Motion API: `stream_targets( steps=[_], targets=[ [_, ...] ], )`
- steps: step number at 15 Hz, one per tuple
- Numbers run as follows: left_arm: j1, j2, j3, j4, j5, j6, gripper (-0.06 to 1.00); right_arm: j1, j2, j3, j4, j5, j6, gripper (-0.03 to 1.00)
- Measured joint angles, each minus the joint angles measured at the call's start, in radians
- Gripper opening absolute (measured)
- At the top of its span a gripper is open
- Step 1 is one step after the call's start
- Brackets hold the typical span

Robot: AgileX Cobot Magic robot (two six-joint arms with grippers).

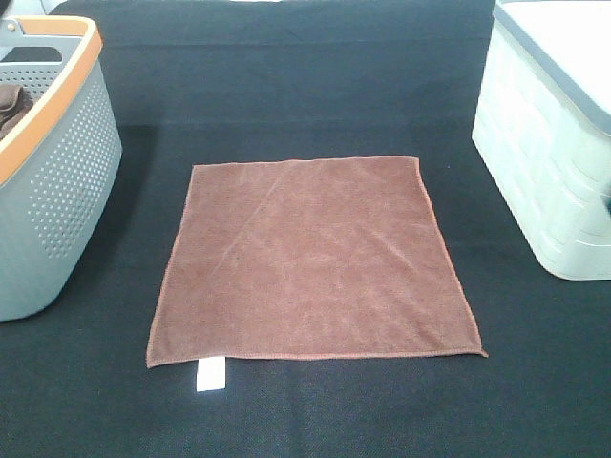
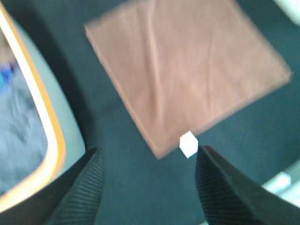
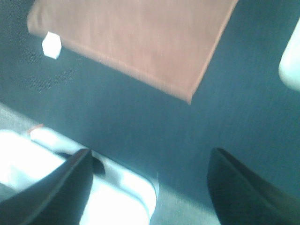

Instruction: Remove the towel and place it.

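The reddish-brown towel (image 1: pixel 310 262) lies spread flat on the black cloth in the middle of the table, with its small white tag (image 1: pixel 209 374) at the near left corner. Neither arm shows in the exterior high view. The left wrist view shows the towel (image 2: pixel 187 70) and the tag (image 2: pixel 188 144) ahead of my left gripper (image 2: pixel 150 187), which is open and empty above the black cloth. The right wrist view shows the towel (image 3: pixel 136 37) ahead of my right gripper (image 3: pixel 150 187), also open and empty. Both wrist views are blurred.
A grey perforated basket with an orange rim (image 1: pixel 48 172) stands at the left, with something brown inside it. A pale lidded box (image 1: pixel 549 143) stands at the right. The basket rim (image 2: pixel 44 117) lies close to my left gripper. A white surface (image 3: pixel 56 173) shows under my right gripper.
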Motion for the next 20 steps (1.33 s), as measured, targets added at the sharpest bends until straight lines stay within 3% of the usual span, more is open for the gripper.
stream_targets(
  steps=[2,3,5,8,10,12,15,20],
  targets=[
    [0.0,-0.106,0.246,0.0,0.001,-0.018,0.56,0.0,-0.151,0.183,-0.008,0.001,0.0,0.66],
    [0.0,-0.106,0.246,0.0,0.001,-0.018,0.56,0.0,-0.151,0.183,-0.008,0.001,0.0,0.66],
    [0.0,-0.205,0.48,0.0,0.005,-0.02,0.56,0.0,-0.304,0.323,-0.033,0.002,0.0,0.66],
    [0.0,-0.323,0.68,0.0,0.006,-0.02,0.56,0.0,-0.457,0.422,-0.054,-0.043,0.0,0.66],
    [0.0,-0.416,0.758,0.0,-0.001,-0.008,0.56,0.0,-0.531,0.46,-0.055,-0.077,0.0,0.66],
    [0.0,-0.565,0.816,0.0,-0.05,0.079,0.56,0.0,-0.589,0.488,-0.055,-0.137,0.0,0.66],
    [0.0,-0.714,0.872,-0.039,-0.145,0.11,0.56,0.0,-0.605,0.494,-0.053,-0.148,0.0,0.66],
    [0.0,-0.774,0.879,-0.06,-0.161,0.135,0.56,0.0,-0.605,0.494,-0.053,-0.15,0.0,0.66]
  ],
)
